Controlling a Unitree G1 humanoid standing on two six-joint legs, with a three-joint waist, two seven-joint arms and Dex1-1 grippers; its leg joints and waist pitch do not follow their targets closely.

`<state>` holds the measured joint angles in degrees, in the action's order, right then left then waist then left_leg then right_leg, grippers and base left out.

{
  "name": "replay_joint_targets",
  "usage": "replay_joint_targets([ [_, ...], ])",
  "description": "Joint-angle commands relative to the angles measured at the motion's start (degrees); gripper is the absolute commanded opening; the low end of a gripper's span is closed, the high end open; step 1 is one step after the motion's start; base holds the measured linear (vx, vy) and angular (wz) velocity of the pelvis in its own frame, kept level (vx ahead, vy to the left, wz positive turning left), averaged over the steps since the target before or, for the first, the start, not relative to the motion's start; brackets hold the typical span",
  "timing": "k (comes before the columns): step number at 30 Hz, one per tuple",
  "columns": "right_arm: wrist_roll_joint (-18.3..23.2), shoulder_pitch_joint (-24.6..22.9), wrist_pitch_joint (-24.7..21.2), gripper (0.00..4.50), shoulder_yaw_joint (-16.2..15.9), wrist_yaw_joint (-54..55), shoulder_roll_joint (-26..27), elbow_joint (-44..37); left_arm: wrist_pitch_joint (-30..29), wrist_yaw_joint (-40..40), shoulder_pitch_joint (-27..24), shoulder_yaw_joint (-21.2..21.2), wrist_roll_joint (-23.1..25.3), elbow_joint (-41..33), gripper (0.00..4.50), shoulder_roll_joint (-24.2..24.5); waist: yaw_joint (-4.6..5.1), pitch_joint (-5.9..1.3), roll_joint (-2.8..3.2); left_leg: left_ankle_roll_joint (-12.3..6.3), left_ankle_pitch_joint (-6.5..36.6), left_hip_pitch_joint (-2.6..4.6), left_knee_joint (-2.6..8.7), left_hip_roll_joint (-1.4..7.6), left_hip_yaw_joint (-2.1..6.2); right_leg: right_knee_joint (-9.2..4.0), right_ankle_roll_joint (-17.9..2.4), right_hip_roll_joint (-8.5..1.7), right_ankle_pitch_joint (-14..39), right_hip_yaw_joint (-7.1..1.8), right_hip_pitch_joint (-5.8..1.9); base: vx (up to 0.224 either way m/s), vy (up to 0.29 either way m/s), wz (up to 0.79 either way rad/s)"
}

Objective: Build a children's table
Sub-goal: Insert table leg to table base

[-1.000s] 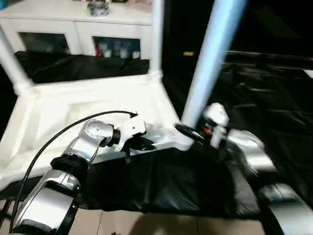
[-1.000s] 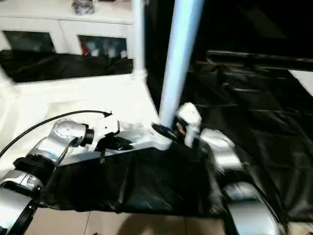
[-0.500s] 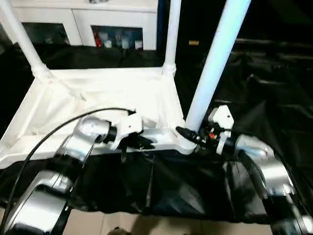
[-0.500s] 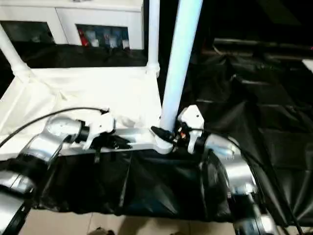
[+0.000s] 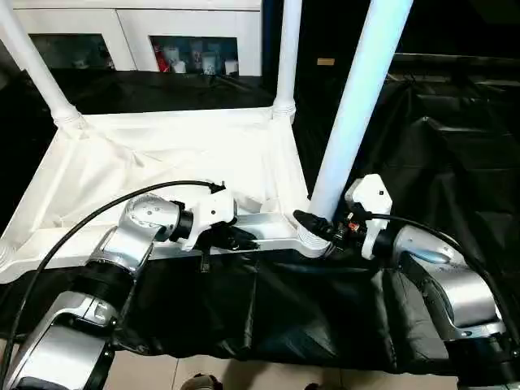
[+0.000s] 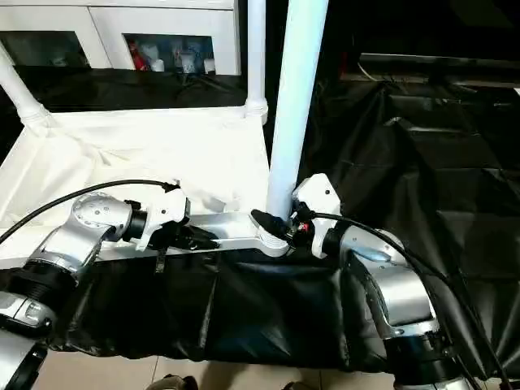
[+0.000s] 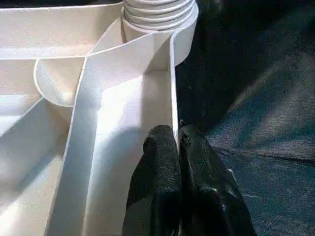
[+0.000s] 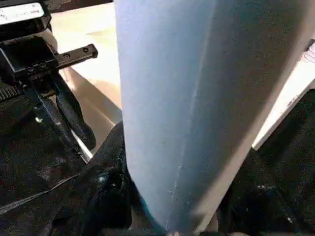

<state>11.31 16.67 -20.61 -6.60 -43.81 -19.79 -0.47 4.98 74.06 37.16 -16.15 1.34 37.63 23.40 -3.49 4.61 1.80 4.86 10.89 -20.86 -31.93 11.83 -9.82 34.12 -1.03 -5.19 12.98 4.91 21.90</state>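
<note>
The children's table lies upside down: its white tabletop [image 5: 162, 154] rests ribbed side up on black cloth. A long white leg [image 5: 349, 122] stands upright in the near right corner socket [image 5: 313, 240]. My right gripper [image 5: 315, 223] is shut on this leg just above the socket, one black finger [image 8: 103, 196] on each side of the tube [image 8: 197, 108]. My left gripper [image 5: 240, 238] is shut on the tabletop's near rim, its fingertips [image 7: 165, 142] pinching the thin wall. The threaded end of the leg [image 7: 157, 14] sits in the socket further along that rim. Two more legs [image 5: 32, 65] [image 5: 288, 57] stand at the far corners.
A white glass-door cabinet [image 5: 138, 32] stands behind the tabletop. Crumpled black cloth [image 5: 439, 146] covers the surface to the right and hangs over the front edge [image 5: 268, 317]. A black cable [image 5: 81, 236] loops over my left forearm.
The head view has shifted and steadied. Both grippers keep the same holds, and the tabletop and legs stand as before.
</note>
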Motion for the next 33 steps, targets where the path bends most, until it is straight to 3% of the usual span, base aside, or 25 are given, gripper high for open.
replay_joint_targets([
  [1, -1.66, -1.65, -1.2, 1.88, -4.37, -1.23, 0.78, 5.26, 0.02, -2.15, 1.47, -0.39, 0.91, 0.79, 0.0, -0.89, 0.34, -2.82, -0.27, -3.39, 6.2, 0.52, 3.46, 1.59, 0.0, -3.36, -12.87, -3.32, 0.91, -3.11, -2.67, 0.0, 0.0, 0.0],
  [7, -3.43, -1.21, 4.02, 1.88, -5.25, -1.5, 0.95, 9.75, 0.05, -2.3, 1.3, 0.25, 0.25, 0.88, 0.0, -0.72, 0.26, -3.11, -0.48, -2.22, 8.22, 0.49, 3.59, 1.58, -0.02, -3.57, -12.25, -3.37, 4.26, -3.26, -2.68, 0.0, 0.0, 0.0],
  [8, -3.55, -0.77, 6.07, 1.88, -5.53, -3.15, 0.57, 11.85, 0.36, -1.95, 1.28, 0.37, 0.05, 0.94, 0.0, -0.52, 0.24, -3.44, -0.9, -2.26, 8.15, 0.57, 3.5, 1.58, -0.05, -3.49, -12.28, -3.39, 4.11, -3.32, -2.82, 0.0, 0.0, 0.0],
  [12, -2.98, 0.03, 8.52, 1.88, -5.37, -5.68, 0.44, 14.09, 1.14, -1.34, 1.49, 0.43, -0.15, 1.38, 0.0, -0.42, 0.21, -3.75, -0.8, -3.12, 6.11, 0.49, 3.13, 1.45, -0.12, -2.98, -13.16, -3.18, 0.02, -3.36, -2.91, 0.0, 0.0, 0.0],
  [14, -2.62, 0.73, 9.85, 1.88, -5.0, -6.83, 0.53, 16.03, 1.15, -0.15, 1.66, 0.31, -0.6, 1.75, 0.0, -0.4, 0.15, -4.23, -1.26, -4.22, 3.83, 0.38, 2.8, 1.31, -0.13, -2.4, -13.93, -3.12, -3.6, -3.34, -3.2, 0.0, 0.0, 0.0],
  [16, -2.49, 1.3, 10.77, 1.88, -4.89, -7.64, 0.48, 17.6, 1.15, 0.69, 1.77, 0.11, -0.78, 2.0, 0.0, -0.32, 0.15, -4.08, -1.11, -4.61, 3.9, 0.31, 2.81, 1.29, -0.17, -2.51, -14.11, -3.07, -3.42, -3.27, -3.04, 0.0, 0.0, 0.0],
  [20, -2.16, 2.88, 13.42, 1.88, -4.65, -9.67, 0.59, 22.65, 1.58, 1.98, 2.01, -0.42, -0.63, 2.94, 0.0, -0.42, 0.03, -4.42, -1.38, -4.69, 4.69, 0.47, 2.58, 1.34, -0.27, -2.38, -14.72, -3.14, -2.27, -3.37, -3.1, 0.0, 0.0, 0.0],
  [26, -4.19, 3.87, 15.84, 1.88, -4.08, -6.06, 2.47, 29.22, -0.04, -3.82, 2.62, -0.33, 1.12, 4.37, 0.0, -2.5, 0.09, -4.6, -1.38, -4.19, 5.86, 0.7, 2.57, 1.47, -0.33, -2.39, -15.08, -3.01, -1.98, -3.42, -2.96, 0.0, 0.0, 0.0],
  [28, -5.8, 4.25, 16.64, 1.88, -3.86, -1.66, 3.76, 31.5, -1.65, -8.01, 3.14, -0.69, 2.87, 5.0, 0.0, -3.68, 0.17, -4.19, -1.43, -2.91, 9.25, 0.9, 3.0, 1.48, -0.3, -3.03, -14.28, -3.02, 3.32, -3.44, -2.7, 0.0, 0.0, 0.0],
  [29, -6.93, 4.76, 16.48, 1.88, -3.29, 3.7, 5.73, 33.43, -4.36, -13.27, 3.91, -0.6, 4.27, 5.39, 0.0, -5.57, 0.3, -3.84, -1.82, -0.9, 14.3, 1.41, 3.43, 1.53, -0.26, -3.95, -12.41, -3.16, 12.92, -3.5, -2.39, 0.0, 0.0, 0.0],
  [30, -6.92, 5.26, 16.01, 1.88, -2.48, 6.92, 7.4, 34.7, -6.22, -16.9, 4.57, -0.11, 4.64, 5.63, 0.0, -7.24, 0.41, -3.6, -1.79, -0.24, 15.91, 1.54, 3.56, 1.49, -0.22, -4.13, -11.72, -3.19, 16.38, -3.56, -2.16, 0.0, 0.0, 0.0],
  [31, -6.79, 5.57, 15.71, 1.88, -1.95, 8.66, 8.39, 35.41, -7.27, -18.95, 4.97, 0.22, 4.75, 5.77, 0.0, -8.25, 0.39, -3.28, -1.72, 0.97, 19.32, 2.15, 3.65, 1.43, -0.06, -4.92, -9.99, -3.42, 23.61, -3.62, -1.74, 0.0, 0.0, 0.0],
  [33, -6.24, 6.6, 14.97, 1.88, -0.67, 12.71, 11.0, 37.15, -10.07, -22.41, 5.6, 0.78, 4.74, 5.24, 0.0, -10.46, 0.38, -3.57, -1.89, 1.33, 20.51, 2.36, 3.74, 1.37, 0.35, -5.29, -8.44, -3.5, 26.56, -3.7, -1.72, 0.0, 0.0, 0.0],
])
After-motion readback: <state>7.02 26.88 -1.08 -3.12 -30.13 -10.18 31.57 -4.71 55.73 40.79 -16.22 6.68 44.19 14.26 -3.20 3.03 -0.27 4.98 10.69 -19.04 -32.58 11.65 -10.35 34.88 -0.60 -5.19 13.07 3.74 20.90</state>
